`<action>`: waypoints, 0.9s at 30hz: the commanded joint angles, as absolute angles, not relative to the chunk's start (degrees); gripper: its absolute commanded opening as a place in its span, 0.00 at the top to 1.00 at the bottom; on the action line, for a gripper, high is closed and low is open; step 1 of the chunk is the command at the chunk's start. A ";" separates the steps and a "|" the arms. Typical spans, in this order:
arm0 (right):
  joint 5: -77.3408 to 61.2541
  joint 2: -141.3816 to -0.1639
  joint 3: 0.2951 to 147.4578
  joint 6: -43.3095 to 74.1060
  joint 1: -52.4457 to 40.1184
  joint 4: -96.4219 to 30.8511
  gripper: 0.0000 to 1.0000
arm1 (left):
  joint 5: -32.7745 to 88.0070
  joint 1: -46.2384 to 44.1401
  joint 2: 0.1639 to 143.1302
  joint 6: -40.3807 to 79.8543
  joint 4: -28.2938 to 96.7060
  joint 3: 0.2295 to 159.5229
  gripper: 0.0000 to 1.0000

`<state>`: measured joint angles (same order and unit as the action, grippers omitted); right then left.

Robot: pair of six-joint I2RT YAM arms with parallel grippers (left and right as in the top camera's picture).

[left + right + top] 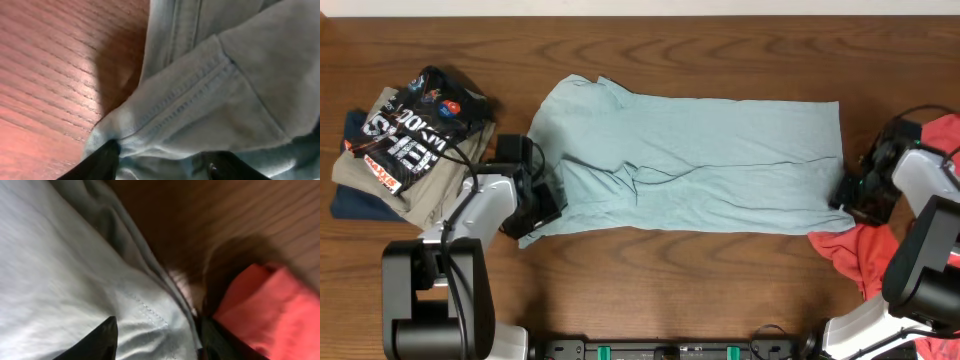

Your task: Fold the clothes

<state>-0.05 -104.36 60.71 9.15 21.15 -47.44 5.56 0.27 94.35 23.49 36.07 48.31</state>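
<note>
The clothes are a pale blue-grey T-shirt (700, 165), spread in a long band across the middle of the table, and a coral-red garment (865, 260) crumpled at the front right. My left gripper (542, 208) sits low at the shirt's front left corner. In the left wrist view it (162, 155) is open, with a stitched hem fold of the T-shirt (200, 95) lying between its fingers. At the shirt's front right corner is my right gripper (847, 195). The right wrist view shows it (157, 325) open astride the T-shirt (60, 275) edge, with the coral-red garment (270, 310) just beyond its right finger.
A pile of other garments lies at the far left, with a black printed one (410, 125) on top of khaki and navy fabric. More red cloth (942, 130) shows at the right edge. Both arm bases stand along the table's front edge.
</note>
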 commanded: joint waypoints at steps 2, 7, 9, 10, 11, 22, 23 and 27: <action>1.50 -104.20 57.84 9.65 21.76 -46.44 0.62 | 4.43 0.32 94.30 22.85 36.01 45.23 0.41; 10.94 -104.18 57.60 15.31 22.41 -49.17 0.84 | 4.43 0.32 94.30 22.85 36.47 41.56 0.42; 12.27 -104.18 57.60 16.58 23.05 -49.58 0.85 | 4.45 0.32 94.30 22.87 37.15 40.16 0.43; 12.23 -104.18 57.60 16.71 23.44 -49.67 0.86 | 4.45 0.32 94.30 23.05 37.56 39.40 0.43; 12.21 -104.18 57.60 16.71 23.94 -49.67 0.86 | 4.45 0.32 94.30 23.27 37.76 38.70 0.43; 3.46 -103.96 60.88 14.92 25.87 -50.24 0.78 | 8.97 0.32 92.25 24.14 40.95 36.86 0.42; 2.66 -103.74 61.93 14.74 25.85 -51.03 0.77 | 8.97 0.32 91.33 23.81 41.17 37.58 0.42; 0.97 -101.97 67.48 14.74 25.80 -55.07 0.73 | 8.99 0.30 85.73 23.59 41.95 42.22 0.41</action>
<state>3.22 -103.85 63.31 15.35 25.41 -54.24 7.20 0.21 87.88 24.14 41.39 41.50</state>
